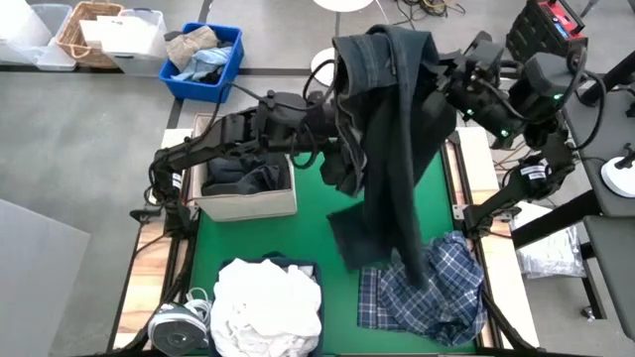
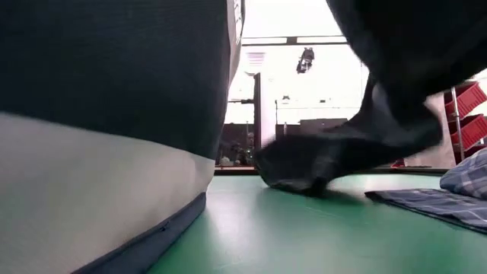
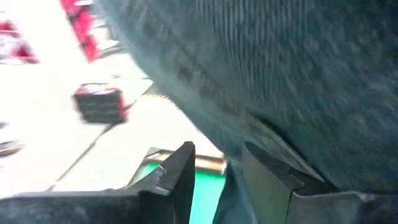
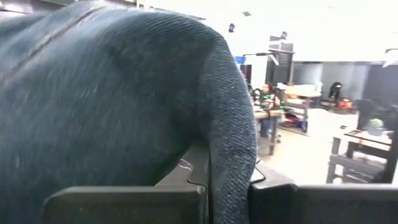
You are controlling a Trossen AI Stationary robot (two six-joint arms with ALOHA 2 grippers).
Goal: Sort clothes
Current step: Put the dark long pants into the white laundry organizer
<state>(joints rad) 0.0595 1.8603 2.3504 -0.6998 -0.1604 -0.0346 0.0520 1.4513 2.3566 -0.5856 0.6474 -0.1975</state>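
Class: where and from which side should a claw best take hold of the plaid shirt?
Pinch a raised fold at the crumpled top of the plaid shirt, coming straight down from above. It lies bunched on the green mat, and the hanging dark garment overlaps its far edge.

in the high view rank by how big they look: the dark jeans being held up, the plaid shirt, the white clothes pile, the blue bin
1. dark jeans, though held nearer the camera
2. plaid shirt and white clothes pile, too alike to rank
3. blue bin

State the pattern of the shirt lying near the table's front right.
Blue-and-white plaid shirt; clearest in the high view.
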